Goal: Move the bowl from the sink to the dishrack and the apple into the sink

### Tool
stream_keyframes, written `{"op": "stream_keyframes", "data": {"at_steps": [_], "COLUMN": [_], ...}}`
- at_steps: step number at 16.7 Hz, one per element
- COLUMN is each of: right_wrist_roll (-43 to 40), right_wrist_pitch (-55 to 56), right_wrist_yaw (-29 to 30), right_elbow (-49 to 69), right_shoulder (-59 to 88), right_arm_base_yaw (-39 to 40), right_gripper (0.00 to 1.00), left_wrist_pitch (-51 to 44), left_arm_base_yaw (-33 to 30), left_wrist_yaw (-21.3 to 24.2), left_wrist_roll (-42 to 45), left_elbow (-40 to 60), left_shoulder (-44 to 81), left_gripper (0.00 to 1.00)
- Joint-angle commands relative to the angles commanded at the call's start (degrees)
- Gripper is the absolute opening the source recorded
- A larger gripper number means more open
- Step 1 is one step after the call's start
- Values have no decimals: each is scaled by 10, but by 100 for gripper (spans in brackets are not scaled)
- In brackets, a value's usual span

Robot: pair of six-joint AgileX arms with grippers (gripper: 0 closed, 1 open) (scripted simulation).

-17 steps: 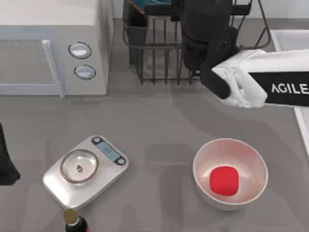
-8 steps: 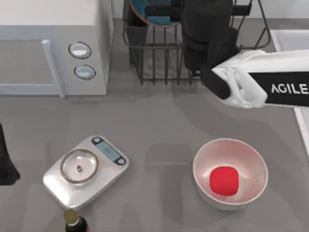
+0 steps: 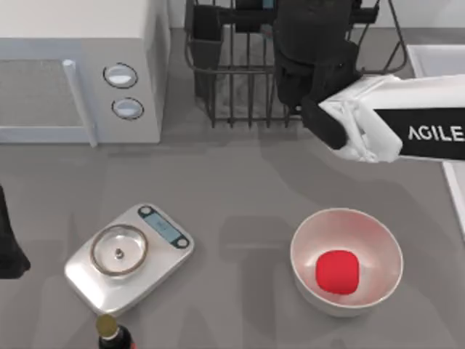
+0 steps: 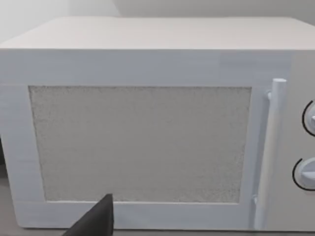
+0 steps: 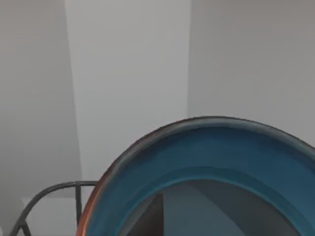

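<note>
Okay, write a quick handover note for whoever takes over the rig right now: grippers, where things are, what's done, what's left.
Right arm: reached over the dishrack; its wrist view looks into the teal-blue bowl at the rack's wire.
Left arm: parked at the table's left edge, facing the microwave.
Apple: sits in the white bowl, front right.
Sink: at the right edge.
Done: bowl is out of the sink, at the rack; whether it is set down is unclear.
Left: confirm the bowl's placement, then move the apple into the sink.

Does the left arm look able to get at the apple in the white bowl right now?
Probably yes. The apple lies uncovered in the open white bowl, with the kitchen scale between it and the left arm at the table's left edge. The right arm is up over the dishrack.
</note>
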Motion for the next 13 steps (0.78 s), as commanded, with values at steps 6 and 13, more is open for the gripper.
{"op": "stream_keyframes", "data": {"at_steps": [6, 13], "right_wrist_roll": [0, 0], "right_wrist_pitch": [0, -12], "right_wrist_yaw": [0, -11], "right_elbow": [0, -22], "right_shoulder": [0, -32], "right_arm_base_yaw": [0, -9], "right_gripper": [100, 100], "left_wrist_pitch": [0, 0], "left_arm_base_yaw": [0, 0], "left_wrist_yaw": [0, 0], "left_wrist_roll": [0, 0], "left_elbow": [0, 0], "left_shoulder": [0, 0], "left_gripper": [100, 100]}}
